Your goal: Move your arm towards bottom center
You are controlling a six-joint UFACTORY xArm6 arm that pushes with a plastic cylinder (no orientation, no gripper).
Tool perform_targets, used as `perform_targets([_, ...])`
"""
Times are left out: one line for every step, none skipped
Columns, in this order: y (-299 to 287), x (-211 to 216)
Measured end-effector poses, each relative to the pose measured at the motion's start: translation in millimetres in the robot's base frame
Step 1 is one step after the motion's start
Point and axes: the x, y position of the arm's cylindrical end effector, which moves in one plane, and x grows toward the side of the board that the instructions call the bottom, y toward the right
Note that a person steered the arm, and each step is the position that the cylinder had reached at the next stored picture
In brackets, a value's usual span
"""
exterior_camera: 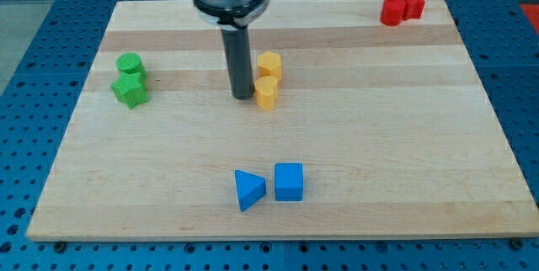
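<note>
My tip (242, 96) rests on the wooden board (379, 136) a little above the middle, just left of two yellow blocks, one (269, 64) above the other (266, 93). The tip is close beside the lower yellow block; I cannot tell if they touch. A blue triangular block (248, 189) and a blue cube (288, 181) lie side by side near the view's bottom centre, well below the tip.
Two green blocks, a round one (130, 64) and a star-like one (130, 91), sit at the view's left. Two red blocks (401, 7) sit together at the view's top right corner. A blue perforated table (34, 69) surrounds the board.
</note>
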Motion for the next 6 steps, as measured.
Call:
perform_targets([1.9,0.0])
perform_targets([-18.1,15.3])
perform_targets([-31.9,62.9])
perform_targets([-49.1,107.3])
perform_targets([-59.2,157.2])
perform_targets([-62.8,200.9])
